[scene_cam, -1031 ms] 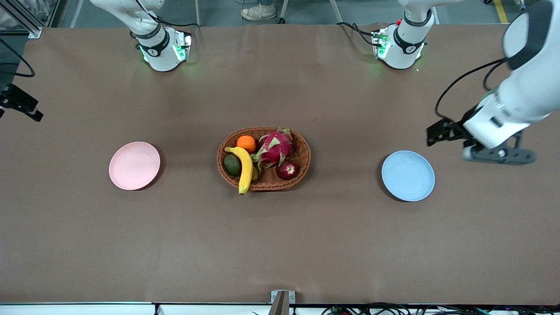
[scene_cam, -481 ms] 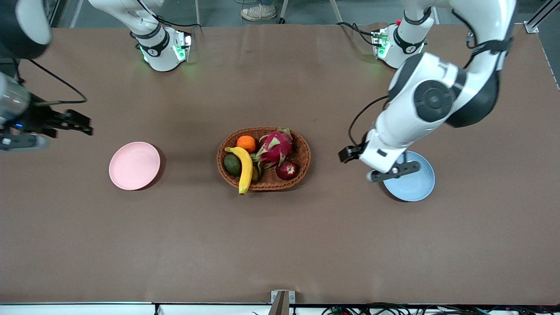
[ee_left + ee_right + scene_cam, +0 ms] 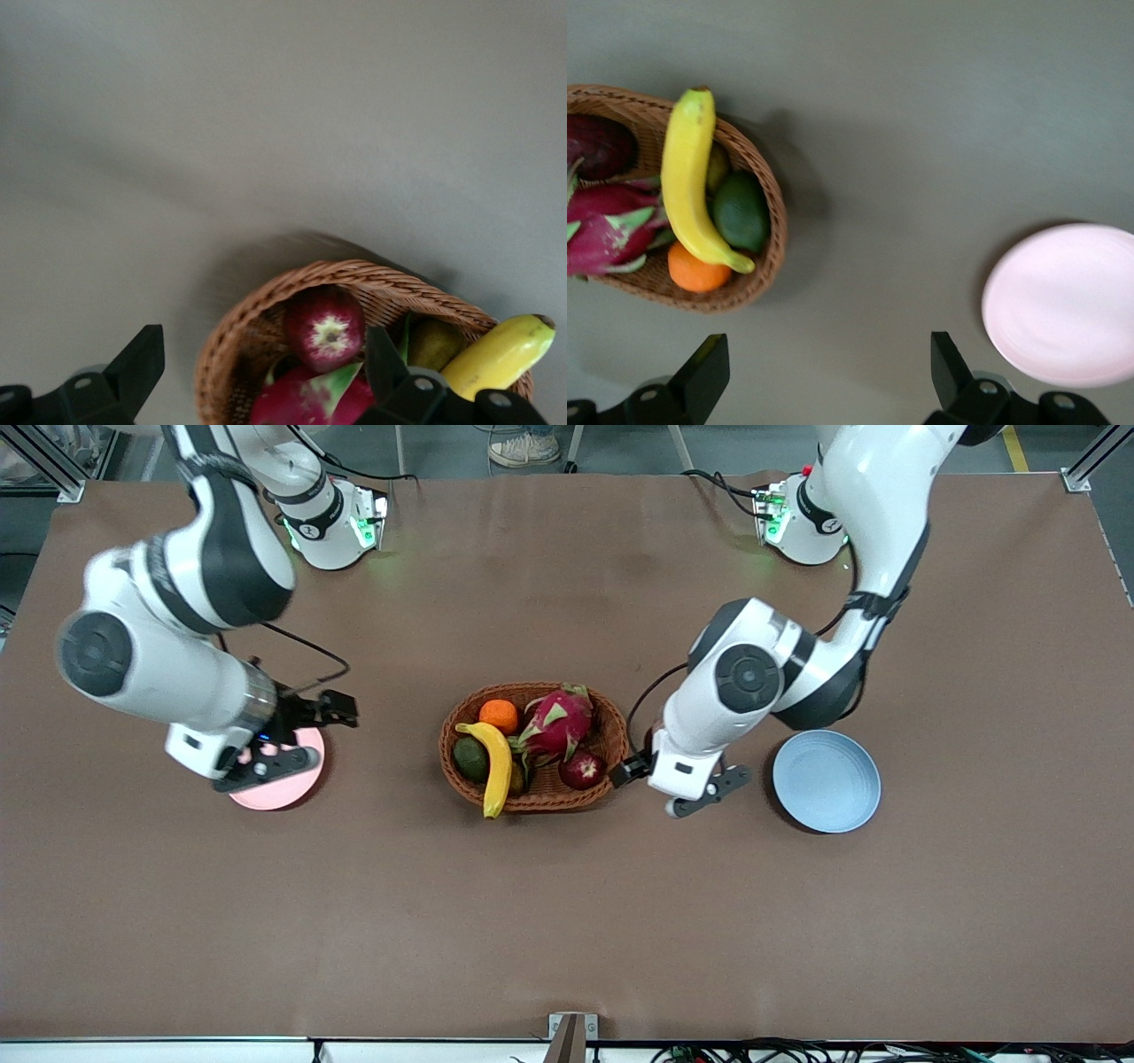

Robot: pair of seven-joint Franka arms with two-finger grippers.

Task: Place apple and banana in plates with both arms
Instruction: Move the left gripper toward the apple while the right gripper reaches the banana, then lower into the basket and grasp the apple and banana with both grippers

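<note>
While both arms are over the table, neither holds anything. The left gripper [image 3: 261,372] hangs with its fingers spread and empty, over bare table between the wicker basket [image 3: 534,746] and the blue plate [image 3: 827,781], just beside the basket's rim. The right gripper [image 3: 824,372] is likewise spread and empty, over the pink plate [image 3: 276,772] toward the right arm's end of the table.

The apple [image 3: 582,770] lies in the basket at the end toward the left arm, close against the dragon fruit [image 3: 556,724]. Judgement: it is firm, smooth and round, moderately light, and liable to roll or slip; a grip across its widest part from above suits it, with care for the dragon fruit and the rim alongside.

The banana [image 3: 493,766] lies along the basket's other half, its nearer tip overhanging the rim, resting beside an avocado [image 3: 469,759] and near an orange [image 3: 499,715]. Judgement: it is light, soft-skinned and easily bruised; a hold across its middle, at the narrow width, should keep it balanced.

The table is covered in a plain brown matte sheet, flat and uncluttered. Both plates are bare and sit well apart from the basket, one toward each arm's end. Grey floor shows along the edge by the arm bases.
</note>
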